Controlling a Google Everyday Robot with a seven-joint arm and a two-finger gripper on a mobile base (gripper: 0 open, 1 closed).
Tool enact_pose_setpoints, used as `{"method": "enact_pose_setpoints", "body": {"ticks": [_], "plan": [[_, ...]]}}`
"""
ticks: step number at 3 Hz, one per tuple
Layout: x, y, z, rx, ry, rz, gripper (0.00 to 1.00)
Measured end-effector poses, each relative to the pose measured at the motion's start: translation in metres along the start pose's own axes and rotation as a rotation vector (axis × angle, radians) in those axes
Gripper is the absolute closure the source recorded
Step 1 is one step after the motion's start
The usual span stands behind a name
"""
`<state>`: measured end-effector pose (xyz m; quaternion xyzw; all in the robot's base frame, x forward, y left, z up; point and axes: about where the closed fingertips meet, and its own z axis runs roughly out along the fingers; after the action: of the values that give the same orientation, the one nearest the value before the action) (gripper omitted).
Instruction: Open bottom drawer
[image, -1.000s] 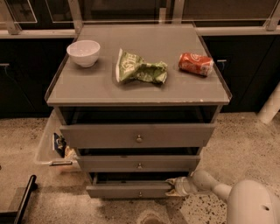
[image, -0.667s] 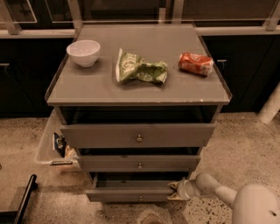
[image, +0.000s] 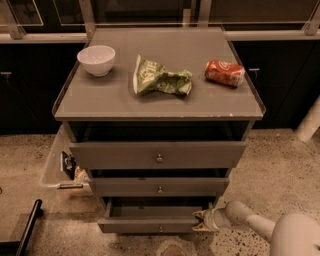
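Observation:
The bottom drawer (image: 150, 225) is the slimmest grey front of the three, lowest on the grey cabinet. It stands pulled out, its dark inside showing, with a small brass knob (image: 160, 229) at centre. My gripper (image: 200, 221) comes in from the lower right on a white arm (image: 250, 222) and sits at the drawer's right end, against its front panel. The mid-sized drawer (image: 159, 187) and the tallest top drawer (image: 158, 156) above it are also slightly pulled out.
On the cabinet top (image: 100, 100) lie a white bowl (image: 96, 59), a crumpled green bag (image: 161, 79) and a red can (image: 224, 73) on its side. A clear bin (image: 61, 165) stands left of the cabinet. A dark bar (image: 27, 225) is at the lower left.
The bottom drawer has come further out toward the camera, and my gripper has moved with it at its right end.

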<state>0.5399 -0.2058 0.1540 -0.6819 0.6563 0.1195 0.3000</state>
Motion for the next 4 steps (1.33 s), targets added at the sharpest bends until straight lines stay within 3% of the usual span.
{"method": "enact_pose_setpoints", "body": {"ticks": [3,4], "plan": [[-0.009,-0.005,0.0,0.002,0.001,-0.011,0.12],[-0.002,0.024,-0.012,-0.004,-0.016,-0.005,0.14]]}}
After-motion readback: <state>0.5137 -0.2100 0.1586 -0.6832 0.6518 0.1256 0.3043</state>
